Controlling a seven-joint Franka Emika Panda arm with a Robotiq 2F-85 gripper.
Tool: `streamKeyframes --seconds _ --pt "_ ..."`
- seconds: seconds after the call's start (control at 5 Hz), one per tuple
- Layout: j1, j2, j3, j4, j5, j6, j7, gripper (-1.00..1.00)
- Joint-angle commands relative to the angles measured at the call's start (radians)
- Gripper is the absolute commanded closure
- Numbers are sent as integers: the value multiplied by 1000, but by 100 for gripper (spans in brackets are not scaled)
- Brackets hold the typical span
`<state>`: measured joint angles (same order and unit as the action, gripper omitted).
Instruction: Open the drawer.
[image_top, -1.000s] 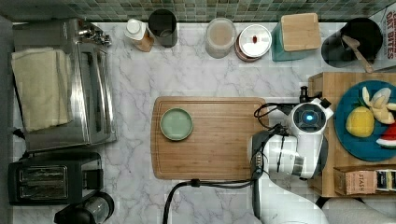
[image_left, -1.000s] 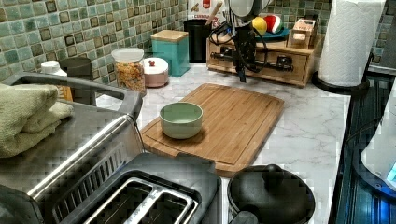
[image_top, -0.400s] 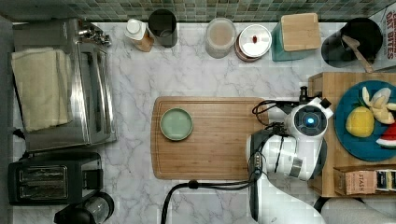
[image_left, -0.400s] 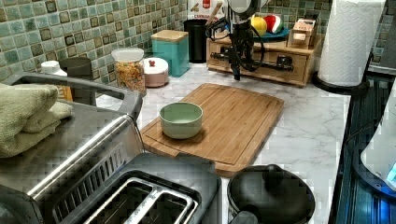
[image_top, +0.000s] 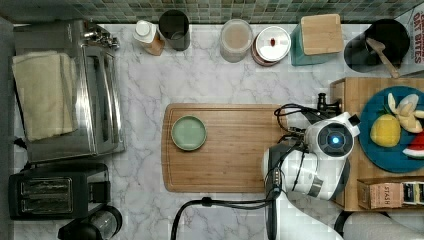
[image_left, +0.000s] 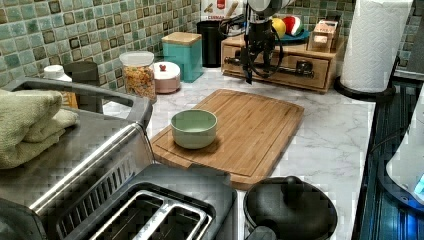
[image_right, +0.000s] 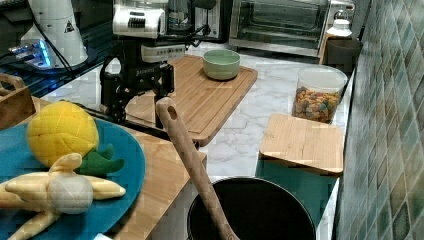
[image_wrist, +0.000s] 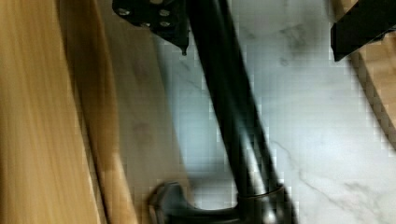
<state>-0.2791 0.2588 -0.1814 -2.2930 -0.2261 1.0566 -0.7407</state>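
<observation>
Item: wooden box unit with drawer (image_left: 280, 65) — standing on the marble worktop (image_top: 210, 80) at the top view's right, just beside the cutting board (image_top: 225, 147). It is carrying a blue plate (image_top: 387, 150) of toy fruit on top, so the drawer front is facing out toward the board. The drawer is looking shut or barely started; the left view is showing its front about flush with the box.

Item: bar handle (image_wrist: 231, 112) — black, running along the drawer front, standing off the wood on end posts, leaving room for fingers behind it.

Item: hand (image_left: 250, 62) — hanging down in front of the drawer at handle height, fingers (image_wrist: 359, 25) sitting either side of the bar. It is placed so for a straight pull away from the box. It is loose, not clenched on the bar.

Item: green bowl (image_top: 189, 133) — resting on the board, well apart from the drawer, out of the pull path.
</observation>
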Motion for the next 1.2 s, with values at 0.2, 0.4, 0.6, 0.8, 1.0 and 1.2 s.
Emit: streamKeyframes --seconds 0.2,0.4,0.6,0.8,1.0,1.2 --pt "263 -79 240 -69 48 -62 201 -100" --pt "280 -82 273 -79 68 -37 213 -100" --pt "333 -94 282 -68 56 -73 341 -100" --pt "369 -82 282 -40 83 -91 350 -100" --pt "381 -82 285 -36 70 -67 364 -100" --pt "380 -83 286 -36 70 -67 364 -100"
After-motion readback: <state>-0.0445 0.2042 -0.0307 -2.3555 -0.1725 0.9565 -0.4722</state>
